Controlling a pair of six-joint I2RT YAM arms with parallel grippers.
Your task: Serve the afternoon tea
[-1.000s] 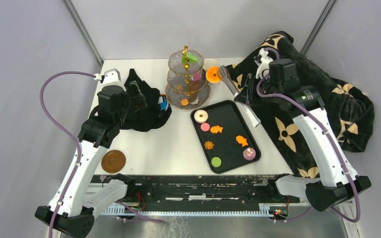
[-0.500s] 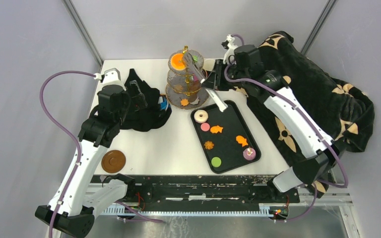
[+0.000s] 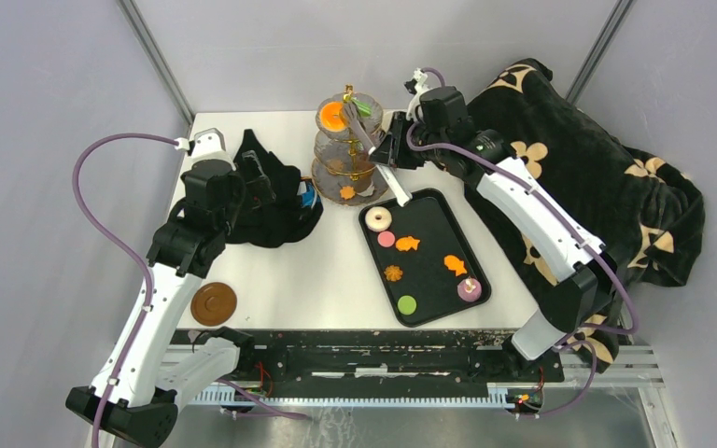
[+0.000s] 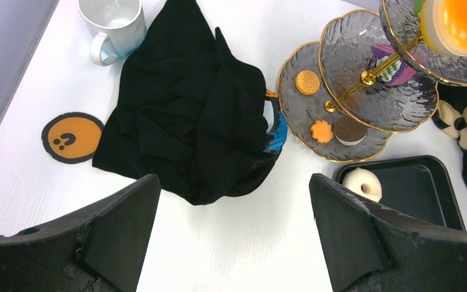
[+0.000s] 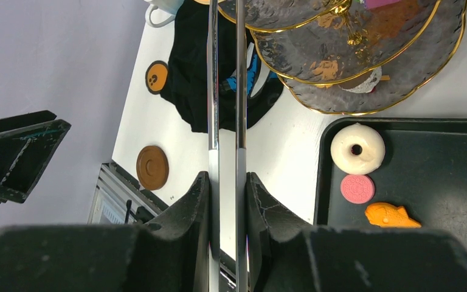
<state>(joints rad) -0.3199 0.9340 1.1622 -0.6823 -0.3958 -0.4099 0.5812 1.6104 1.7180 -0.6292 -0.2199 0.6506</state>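
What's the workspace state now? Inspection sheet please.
Surface: white table, no spills seen.
Job's things: orange donut at three-tier stand's top tier; white donut, pink disc, green disc on black tray.
Clutter: black cloth, mug, brown coaster, flowered blanket at right.
End effectors: left end effector open, empty; right end effector shut on tongs.
Cables: purple cable loops beside left arm.
Surroundings: grey walls; nothing seen.

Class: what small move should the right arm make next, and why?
Probably lower slightly and ease the right gripper, so the tongs release the orange donut: it is already over the stand's top tier, where a green piece lies.
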